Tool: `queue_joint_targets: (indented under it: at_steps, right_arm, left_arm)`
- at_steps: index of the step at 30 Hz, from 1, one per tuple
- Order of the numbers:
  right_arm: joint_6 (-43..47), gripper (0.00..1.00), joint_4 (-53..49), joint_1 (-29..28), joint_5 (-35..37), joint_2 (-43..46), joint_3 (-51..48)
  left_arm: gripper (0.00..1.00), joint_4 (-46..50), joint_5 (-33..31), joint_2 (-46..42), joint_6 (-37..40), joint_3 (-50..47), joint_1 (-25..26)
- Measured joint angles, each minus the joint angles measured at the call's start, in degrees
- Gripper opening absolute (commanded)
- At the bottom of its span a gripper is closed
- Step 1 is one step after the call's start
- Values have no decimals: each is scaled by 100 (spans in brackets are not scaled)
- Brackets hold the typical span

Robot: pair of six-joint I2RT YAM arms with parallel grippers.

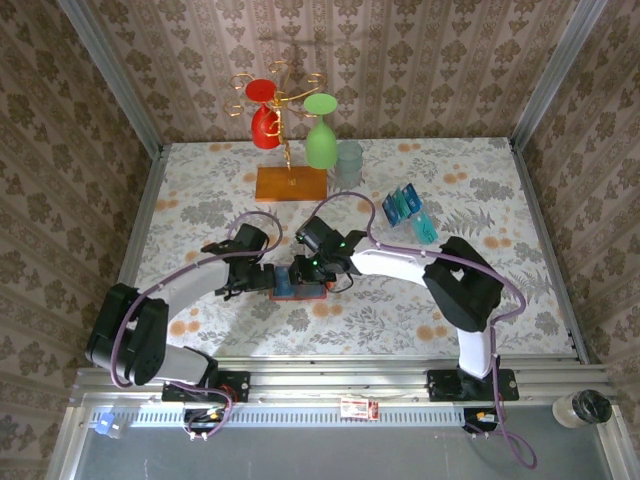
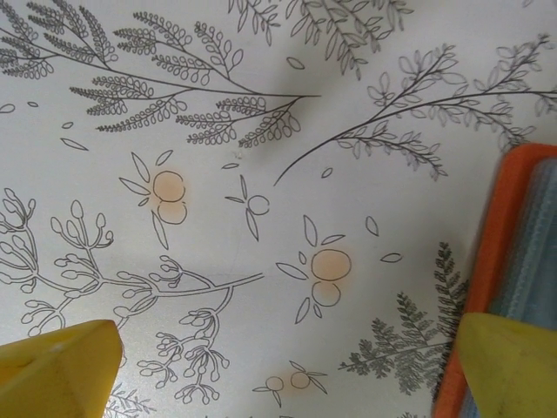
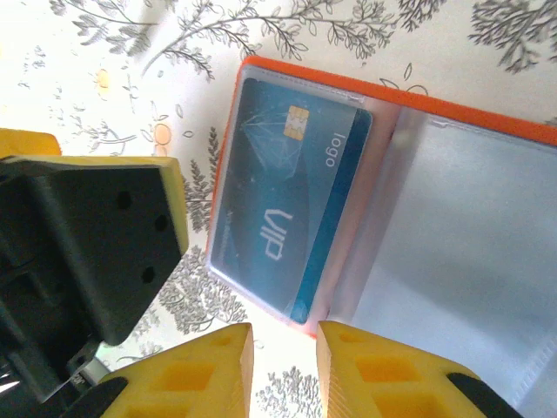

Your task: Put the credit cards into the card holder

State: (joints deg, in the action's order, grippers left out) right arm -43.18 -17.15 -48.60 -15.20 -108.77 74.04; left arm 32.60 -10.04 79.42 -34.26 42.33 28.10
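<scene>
Standing at the near rail [image 1: 330, 382], I note a desk [image 1: 480, 290] covered by a pale cloth printed with grey foliage and orange blossoms. Patterned beige walls [image 1: 450, 70] enclose it on three sides, with metal posts [image 1: 110, 70] at the back corners.

At the far edge stands a gilt stand [image 1: 290, 160] on a wooden base. A red glass [image 1: 265, 115] and a green glass [image 1: 320, 135] hang from it upside down. A frosted tumbler [image 1: 349, 162] stands just beside it. A lidded cup [image 1: 585, 408] rests off the desk at the near right corner.

The card holder [image 1: 305, 293] lies open near the middle of the desk, between the two pincers. The right wrist view shows one teal card [image 3: 287, 200], marked VIP, seated in its left clear pocket. The remaining cards [image 1: 403, 205] are well apart at the right rear: several upright in a clear rack [image 1: 392, 213], one flat beside it.

The left pincer [image 2: 287, 374] is spread wide and carries nothing. One yellow fingertip [image 2: 509, 366] sits at the holder's orange edge; whether it touches cannot be told.

The right pincer [image 3: 285, 366] hangs over the holder's near edge, its tips parted by a narrow gap with nothing between them.
</scene>
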Motion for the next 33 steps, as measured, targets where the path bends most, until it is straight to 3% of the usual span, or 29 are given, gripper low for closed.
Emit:
queue_joint_targets:
  at_steps: [5,18,25,33]
  right_arm:
    - [205,45,-269,166,326,472,-216]
    - [479,47,-743,544,844,608,-492]
    - [573,35,-743,549,890,483,-597]
    - [634,0,-660,673,898,492,-1040]
  left_arm:
    - [100,-2,4,-227,-2,0,11]
    - [100,2,90,-557,-7,0,11]
    - [100,20,129,-608,-42,0,11]
    - [100,17,133,-608,-157,0,138]
